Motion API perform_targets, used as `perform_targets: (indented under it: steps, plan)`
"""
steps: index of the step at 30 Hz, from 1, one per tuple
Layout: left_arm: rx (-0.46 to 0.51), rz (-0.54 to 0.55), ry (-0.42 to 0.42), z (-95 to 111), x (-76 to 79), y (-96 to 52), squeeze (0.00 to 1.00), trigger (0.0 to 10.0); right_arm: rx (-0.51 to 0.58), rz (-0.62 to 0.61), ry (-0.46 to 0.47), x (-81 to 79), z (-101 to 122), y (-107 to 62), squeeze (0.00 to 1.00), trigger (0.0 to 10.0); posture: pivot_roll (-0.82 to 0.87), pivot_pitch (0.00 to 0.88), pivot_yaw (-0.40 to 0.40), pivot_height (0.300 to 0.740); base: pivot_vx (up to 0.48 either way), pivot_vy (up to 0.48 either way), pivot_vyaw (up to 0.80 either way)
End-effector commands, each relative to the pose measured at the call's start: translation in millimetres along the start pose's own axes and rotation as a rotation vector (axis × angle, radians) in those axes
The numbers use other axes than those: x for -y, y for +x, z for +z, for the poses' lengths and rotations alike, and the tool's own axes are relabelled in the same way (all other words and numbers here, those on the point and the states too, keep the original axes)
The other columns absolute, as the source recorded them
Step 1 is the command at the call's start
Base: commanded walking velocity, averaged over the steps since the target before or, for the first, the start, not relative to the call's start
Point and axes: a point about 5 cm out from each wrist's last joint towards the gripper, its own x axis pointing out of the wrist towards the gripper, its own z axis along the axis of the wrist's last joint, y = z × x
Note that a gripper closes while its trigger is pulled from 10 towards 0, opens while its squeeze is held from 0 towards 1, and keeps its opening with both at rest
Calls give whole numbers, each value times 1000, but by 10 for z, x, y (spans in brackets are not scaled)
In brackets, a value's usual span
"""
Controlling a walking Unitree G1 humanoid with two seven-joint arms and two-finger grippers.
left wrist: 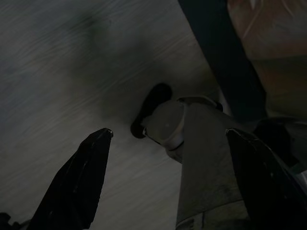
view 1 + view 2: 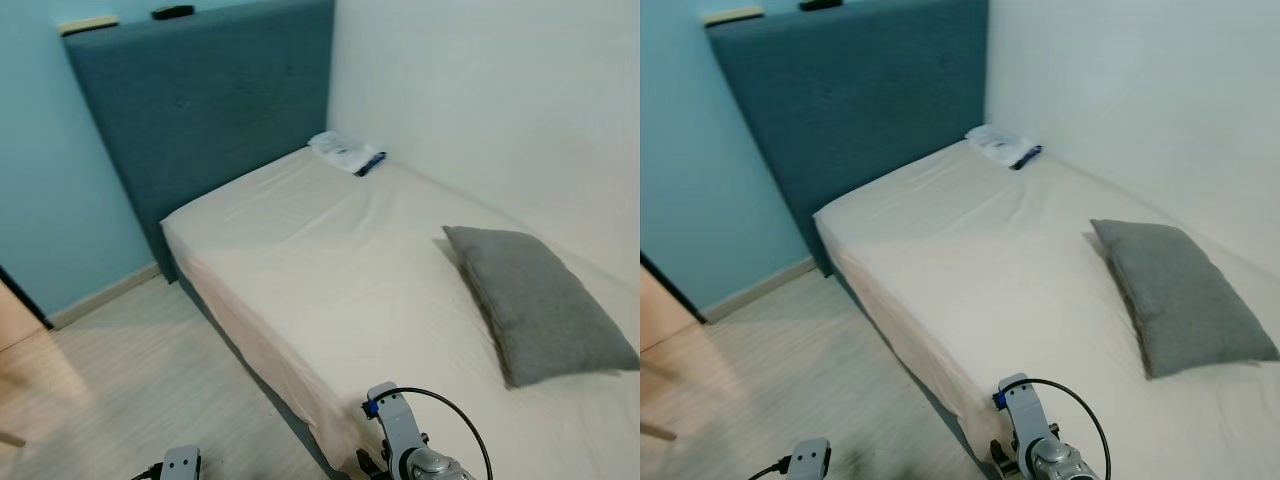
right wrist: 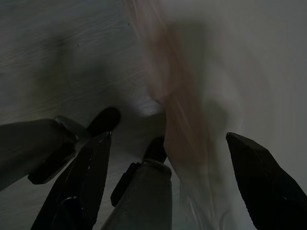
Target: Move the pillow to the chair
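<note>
At the far left a pale blue wall meets the pale wood-plank floor, and a sliver of light wooden furniture shows at the left edge. Low at the near left, the silver left arm hangs over the floor; in its wrist view the left gripper has its jaws spread wide with nothing between them, above the dim floor and the robot's own leg. Further right stands a bed with a cream fitted sheet, its tall dark teal upholstered headboard against the far wall, with a small black object and a flat pale object resting on top. A small folded white and blue cloth bundle lies at the far corner of the mattress by the white wall. The silver right arm with its looping black cable sits at the near edge of the bed; the right gripper also shows wide, empty jaws beside the sheet's hanging edge. The rectangular grey fabric pillow lies flat on the right side of the bed, near the wall, well apart from both grippers.
</note>
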Motion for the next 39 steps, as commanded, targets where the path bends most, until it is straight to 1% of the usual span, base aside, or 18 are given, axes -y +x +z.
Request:
perform_targets:
  steps: [1,2,3,4,5,9,13,14,17,21,25,26,28,29,34,39]
  plan:
    - [-21,3,9,-48,-8,-10,0,10000,-13,-14,2,20,-49,-8,0,10000,13,63,-62,740,0,0,706]
    - [-22,3,10,-50,-8,-10,0,10000,-15,-19,4,25,-53,-9,0,10000,12,63,-61,740,0,0,706]
    - [-23,0,16,-51,-5,-10,0,10000,-21,-41,-21,46,-52,-11,0,10000,12,64,-61,740,0,0,538]
    - [-23,0,16,-51,-5,-10,0,10000,-21,-41,-21,46,-52,-11,0,10000,12,64,-61,740,0,0,538]
    - [-26,-5,26,-56,0,-10,0,10000,-30,-83,-34,89,-53,-16,0,10000,9,64,-58,740,0,0,0]
    - [-29,-12,35,-62,7,-11,0,10000,-24,-106,-20,121,-47,-21,0,10000,6,67,-55,740,0,0,0]
    - [-31,-15,37,-63,10,-10,0,10000,-22,-108,6,125,-51,-22,0,10000,4,69,-53,740,0,0,0]
    - [-31,-15,38,-63,10,-10,0,10000,-25,-104,-21,122,-53,-22,0,10000,3,70,-50,740,0,0,0]
    - [-32,-15,39,-62,12,-9,0,10000,-27,-81,-41,99,-66,-21,0,10000,2,70,-50,740,0,0,750]
    - [-32,-17,42,-61,16,-8,0,10000,-31,-61,-19,66,-93,-19,0,10000,2,71,-51,740,0,0,755]
    - [-31,-17,42,-61,15,-9,0,10000,-22,-67,0,71,-78,-18,0,10000,2,72,-50,740,0,0,750]
    - [-31,-17,41,-61,14,-9,0,10000,-17,-79,24,84,-66,-18,0,10000,2,73,-51,740,0,0,0]
    - [-31,-17,41,-61,13,-9,0,10000,-28,-103,22,103,-68,-19,0,10000,2,76,-51,740,0,0,0]
    - [-31,-17,40,-61,13,-9,0,10000,-23,-101,64,104,-61,-18,0,10000,1,77,-51,740,0,0,0]
    - [-31,-19,45,-63,12,-10,0,10000,-39,-110,56,116,-87,-23,0,10000,3,76,-53,740,0,0,-798]
    - [-36,-22,59,-65,12,-11,0,10000,-43,-117,41,124,-99,-26,0,10000,2,73,-51,740,0,0,0]
